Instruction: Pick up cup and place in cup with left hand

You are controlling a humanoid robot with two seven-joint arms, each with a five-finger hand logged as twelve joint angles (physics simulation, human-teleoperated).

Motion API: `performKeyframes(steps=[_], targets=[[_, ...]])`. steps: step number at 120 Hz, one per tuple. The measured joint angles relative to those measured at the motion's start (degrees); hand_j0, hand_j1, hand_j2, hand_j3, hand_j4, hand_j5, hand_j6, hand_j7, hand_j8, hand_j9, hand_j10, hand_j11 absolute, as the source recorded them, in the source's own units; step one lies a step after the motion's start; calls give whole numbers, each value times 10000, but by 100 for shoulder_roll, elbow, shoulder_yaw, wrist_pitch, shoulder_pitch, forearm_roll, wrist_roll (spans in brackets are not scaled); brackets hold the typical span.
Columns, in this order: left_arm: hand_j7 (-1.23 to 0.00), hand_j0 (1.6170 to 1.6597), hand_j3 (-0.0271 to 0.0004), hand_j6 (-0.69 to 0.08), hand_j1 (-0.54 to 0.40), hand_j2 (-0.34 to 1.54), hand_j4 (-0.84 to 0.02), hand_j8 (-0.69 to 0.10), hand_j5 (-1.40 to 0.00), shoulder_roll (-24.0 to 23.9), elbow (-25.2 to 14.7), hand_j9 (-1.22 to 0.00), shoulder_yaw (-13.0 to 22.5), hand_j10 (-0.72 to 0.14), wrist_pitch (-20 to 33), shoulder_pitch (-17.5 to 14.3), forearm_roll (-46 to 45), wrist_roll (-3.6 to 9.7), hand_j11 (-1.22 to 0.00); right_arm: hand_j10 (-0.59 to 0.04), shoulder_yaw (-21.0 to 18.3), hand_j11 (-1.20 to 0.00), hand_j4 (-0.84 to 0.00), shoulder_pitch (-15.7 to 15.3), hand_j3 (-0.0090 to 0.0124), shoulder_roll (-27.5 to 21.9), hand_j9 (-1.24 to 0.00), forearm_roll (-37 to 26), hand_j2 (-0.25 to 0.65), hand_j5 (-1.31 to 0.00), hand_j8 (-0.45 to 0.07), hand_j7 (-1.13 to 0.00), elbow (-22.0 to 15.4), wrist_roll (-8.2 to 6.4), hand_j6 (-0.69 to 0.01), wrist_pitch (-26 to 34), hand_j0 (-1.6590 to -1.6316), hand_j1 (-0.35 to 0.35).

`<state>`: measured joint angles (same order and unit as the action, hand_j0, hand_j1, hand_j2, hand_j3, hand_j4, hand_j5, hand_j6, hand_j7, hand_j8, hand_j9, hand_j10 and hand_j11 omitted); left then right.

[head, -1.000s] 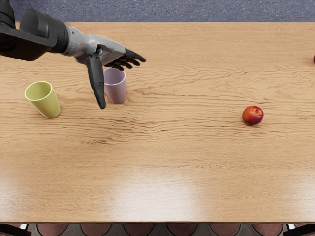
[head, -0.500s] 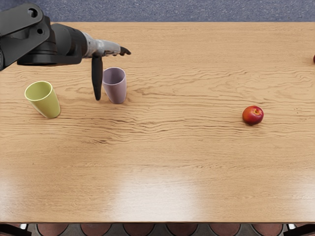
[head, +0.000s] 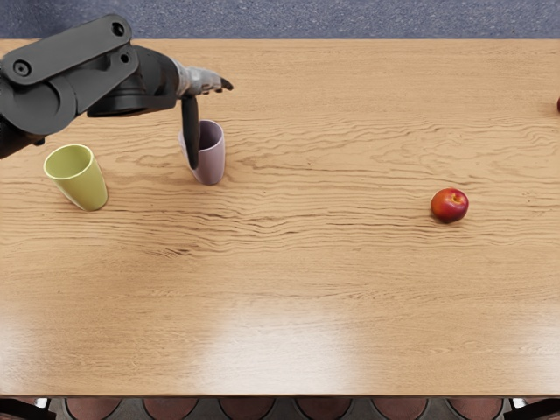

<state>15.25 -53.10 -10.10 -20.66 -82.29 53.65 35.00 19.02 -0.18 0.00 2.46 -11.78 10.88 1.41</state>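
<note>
Your left hand point(head: 201, 82) is open wide: its long fingers reach out toward the right, bunched closely enough that you can't count them all, while the thumb point(head: 191, 131) drops away from them, pointing down toward the near side of the table. You have nothing in its grasp. The thumb crosses in front of the left part of the purple cup point(head: 210, 166), hiding some of its rim and wall; you can't tell from this view whether it touches the cup or hangs just above it. The cup itself stands upright on the table, mouth up, with the palm and fingers beyond its rim.

Behind the hand, your black left arm point(head: 96, 68) comes in from the left edge and passes over the far left part of the table. On the near side of that arm, to the left of the purple cup and apart from it, you have the yellow-green cup point(head: 82, 182), also upright with its mouth up.

Well off to the right, a red, round fruit point(head: 450, 206) sits on the wooden table point(head: 297, 262). Farther back, at the right edge of your view, a dark red thing point(head: 558, 105) shows only as a sliver, too little to name. Past the table's far edge you see a speckled blue-grey surface point(head: 350, 19).
</note>
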Motion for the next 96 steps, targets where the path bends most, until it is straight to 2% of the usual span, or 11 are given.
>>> performKeyframes(steps=[21, 38, 58, 96], targets=[[-2, 16581, 0, -33, 3491, 9, -23, -29, -4, -71, 118, -1, 67, -19, 8, 69, -34, 0, -1, -311, -2, -404, -311, 0, 0, 0, -404, 0, -64, -404, -311, -404, 0, -5, -311, 1, -16581, -3117], [-2, 16581, 0, -32, 3491, 9, -23, -29, -4, -285, 433, -1, 130, -19, 4, 64, -34, 0, -1, -311, -3, -404, -311, 0, 0, 0, -404, 0, -64, -404, -310, -404, 0, -1, -310, 0, -16581, -3117], [-2, 16581, 0, -32, 3491, 9, -23, -29, -4, -309, 772, -1, 247, -19, 1, 73, -41, 0, -1, -311, -3, -405, -312, 1, 0, 0, -405, 0, -64, -405, -311, -405, -2, 1, -311, 0, -16581, -3116], [-2, 16581, 0, -31, 3491, 9, -22, -28, -3, -514, 963, -1, 332, -18, 0, 158, -48, 0, -1, -311, -4, -405, -312, 6, 0, 0, -405, 0, -64, -405, -311, -405, -4, 2, -311, 0, -16581, -3116]])
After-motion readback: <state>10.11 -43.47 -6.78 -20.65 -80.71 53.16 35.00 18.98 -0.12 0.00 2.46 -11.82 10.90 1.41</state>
